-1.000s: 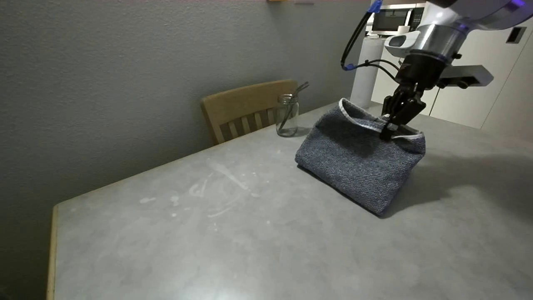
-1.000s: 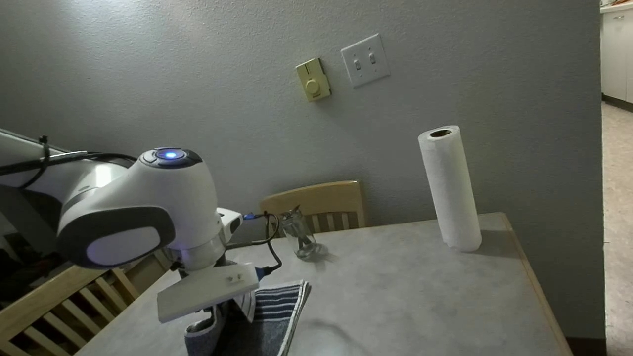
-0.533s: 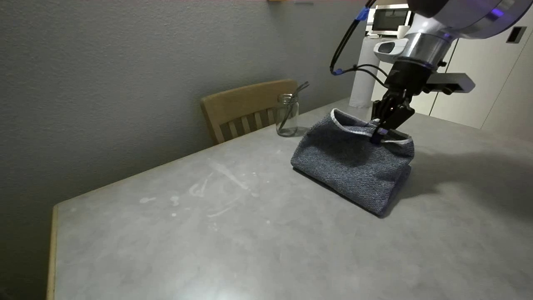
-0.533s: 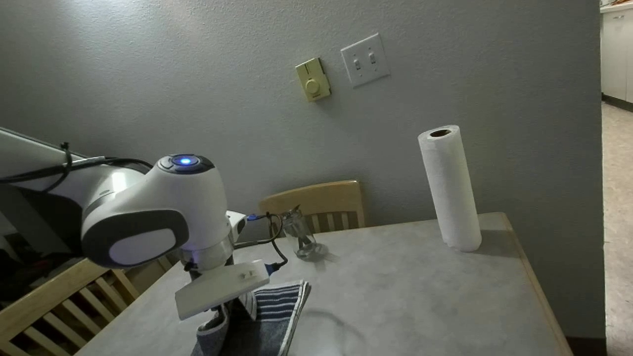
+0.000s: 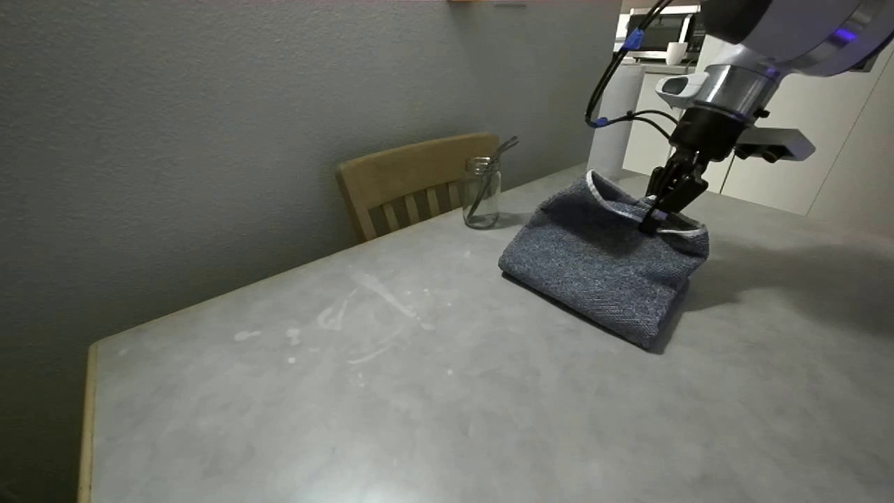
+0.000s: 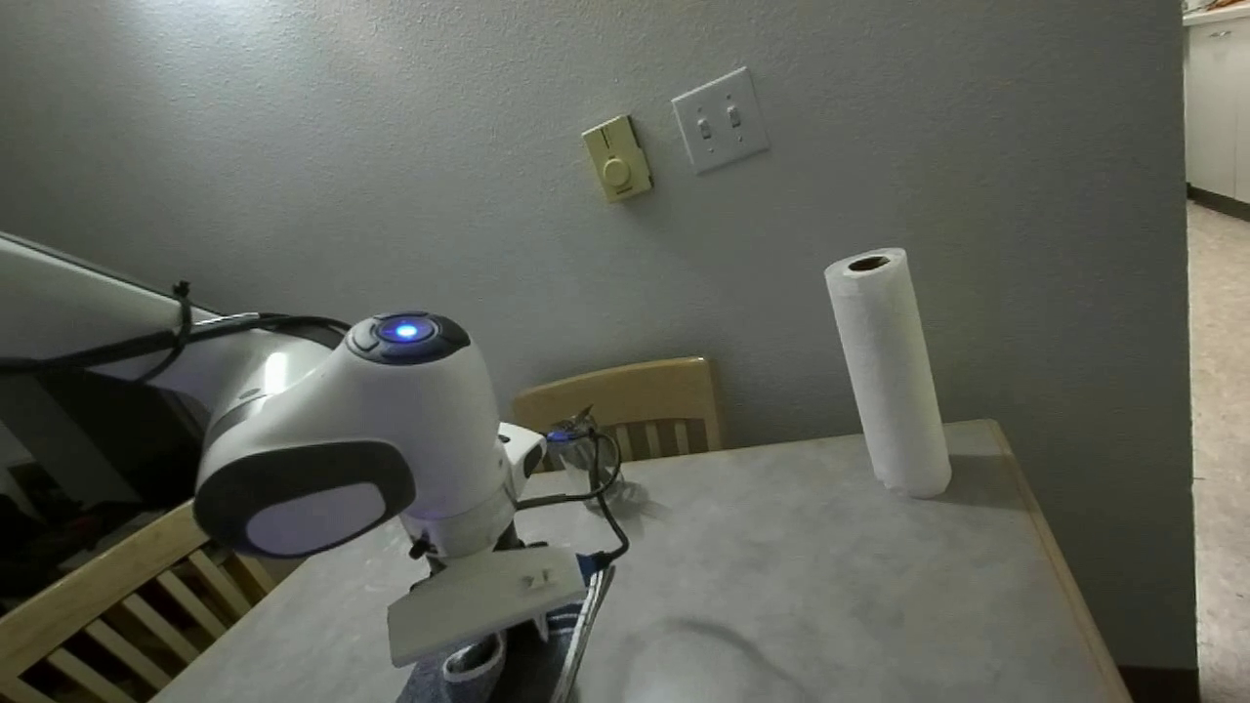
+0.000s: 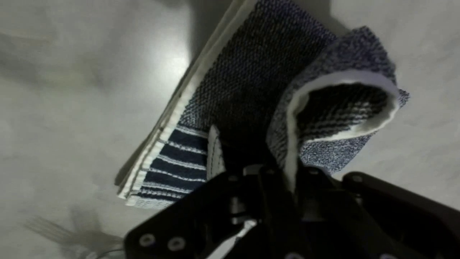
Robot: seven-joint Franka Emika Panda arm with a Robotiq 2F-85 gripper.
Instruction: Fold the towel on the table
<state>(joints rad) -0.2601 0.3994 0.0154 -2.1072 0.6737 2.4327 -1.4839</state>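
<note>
Your gripper (image 5: 652,219) pinches the towel (image 5: 594,269) by its white edge, holding that side raised, with the rest lying on the table (image 5: 349,419); you see a glass jar (image 5: 482,202) standing near the towel, close to a wooden chair (image 5: 405,168).

I'm in what looks like a home dining area
Around me: wooden chairs (image 6: 645,388) at a table (image 6: 801,557), a paper-towel roll (image 6: 894,381), light switches (image 6: 721,120), a microwave (image 5: 662,36), a white cupboard (image 6: 1211,107).
</note>
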